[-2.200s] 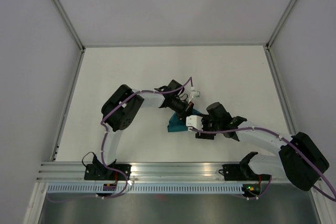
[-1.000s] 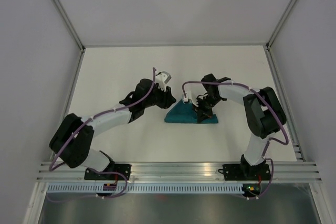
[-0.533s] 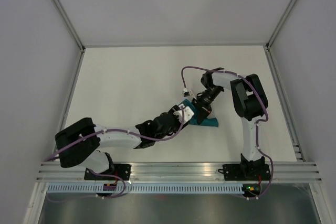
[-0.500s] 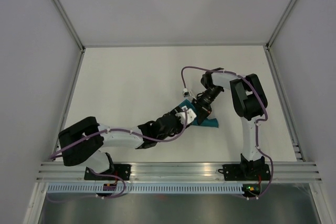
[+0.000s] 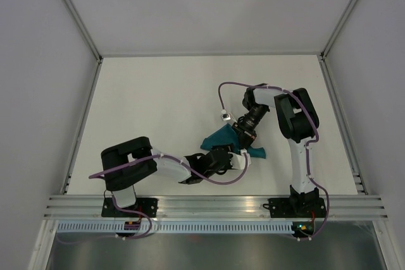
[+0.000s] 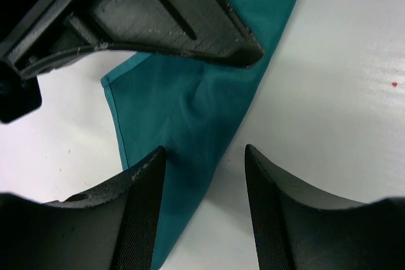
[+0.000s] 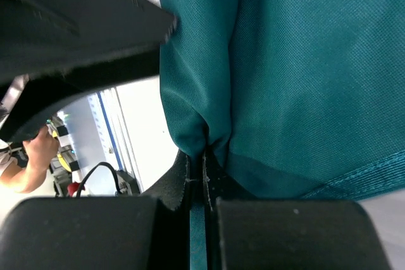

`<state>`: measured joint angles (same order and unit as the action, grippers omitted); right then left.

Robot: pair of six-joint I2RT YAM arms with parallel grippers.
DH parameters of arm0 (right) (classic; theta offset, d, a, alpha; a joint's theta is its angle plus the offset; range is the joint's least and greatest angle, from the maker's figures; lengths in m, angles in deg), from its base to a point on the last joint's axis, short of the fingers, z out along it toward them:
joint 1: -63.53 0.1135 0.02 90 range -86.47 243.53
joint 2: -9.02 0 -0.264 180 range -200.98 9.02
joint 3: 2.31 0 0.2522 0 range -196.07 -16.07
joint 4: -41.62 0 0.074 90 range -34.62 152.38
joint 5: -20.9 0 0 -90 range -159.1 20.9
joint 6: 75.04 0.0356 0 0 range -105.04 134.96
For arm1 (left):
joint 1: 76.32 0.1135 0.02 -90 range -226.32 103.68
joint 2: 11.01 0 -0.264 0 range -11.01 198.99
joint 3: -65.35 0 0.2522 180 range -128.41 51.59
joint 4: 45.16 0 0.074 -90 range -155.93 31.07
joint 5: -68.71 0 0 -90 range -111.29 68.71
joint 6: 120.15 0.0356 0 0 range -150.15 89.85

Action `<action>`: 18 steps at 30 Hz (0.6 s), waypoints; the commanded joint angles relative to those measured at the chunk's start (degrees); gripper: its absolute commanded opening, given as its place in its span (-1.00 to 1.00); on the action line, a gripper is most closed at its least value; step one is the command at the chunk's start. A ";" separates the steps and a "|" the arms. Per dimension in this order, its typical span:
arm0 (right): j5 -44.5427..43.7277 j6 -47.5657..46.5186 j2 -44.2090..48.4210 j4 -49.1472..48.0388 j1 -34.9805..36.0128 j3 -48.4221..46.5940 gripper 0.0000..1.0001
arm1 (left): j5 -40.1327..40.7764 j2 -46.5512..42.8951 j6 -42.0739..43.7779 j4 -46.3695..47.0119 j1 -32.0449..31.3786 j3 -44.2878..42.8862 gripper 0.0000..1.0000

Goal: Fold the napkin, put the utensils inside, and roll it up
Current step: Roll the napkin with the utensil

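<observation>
The teal napkin (image 5: 219, 138) lies bunched on the white table between the two arms. In the right wrist view the napkin (image 7: 291, 61) fills much of the frame, and my right gripper (image 7: 204, 164) is shut on a pinched fold of it. From above, the right gripper (image 5: 244, 135) sits at the cloth's right side. My left gripper (image 5: 233, 155) is just in front of the cloth. In the left wrist view the left gripper (image 6: 204, 156) stands open, its fingers astride a strip of napkin (image 6: 183, 112) without touching it. The right gripper's fingers (image 6: 177, 23) show above. The utensils are out of view.
The white table (image 5: 158, 99) is walled at the left, back and right. An aluminium rail (image 5: 209, 203) runs along the near edge, where both arm bases sit. A purple cable with a small white connector (image 5: 223, 117) loops over the right arm near the cloth.
The left arm has turned its wrist, its gripper in front of the cloth with wider jaws. The right gripper has shut on the napkin, which now spreads further left.
</observation>
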<state>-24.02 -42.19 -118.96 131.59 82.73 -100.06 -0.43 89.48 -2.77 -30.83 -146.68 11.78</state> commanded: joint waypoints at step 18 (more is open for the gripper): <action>-9.40 -3.50 -4.91 -7.56 -0.74 -0.92 -0.99 | -13.12 8.50 0.58 -11.74 0.67 -11.16 -0.41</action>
<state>-24.39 -42.23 -120.53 133.95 82.36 -101.21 -6.90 95.88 -0.26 -35.46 -146.51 2.71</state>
